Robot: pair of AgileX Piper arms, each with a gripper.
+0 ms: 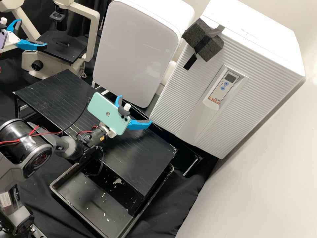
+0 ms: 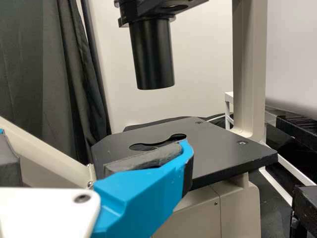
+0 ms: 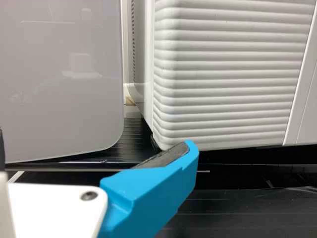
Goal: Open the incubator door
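The white incubator (image 1: pixel 231 122) has a ribbed front door and a control panel; its ribbed front (image 3: pixel 228 74) also stands in the right wrist view. My right gripper (image 1: pixel 135 110) is open above the black bench platform, by the incubator's lower left corner, with nothing between its fingers. In the right wrist view, my right gripper (image 3: pixel 96 148) has one fingertip overlapping that corner; whether they touch I cannot tell. My left gripper (image 1: pixel 31 34) stands open beside the microscope, far from the incubator. The left wrist view has my left gripper (image 2: pixel 94 148) spread before the microscope stage (image 2: pixel 218 148).
A white cabinet with a smooth grey front (image 1: pixel 135 49) is left of the incubator. A dark foam block (image 1: pixel 203 39) is fixed at the incubator's upper front edge, a black strip hanging from it. Below the platform (image 1: pixel 145 158) lies a black tray (image 1: pixel 57 188).
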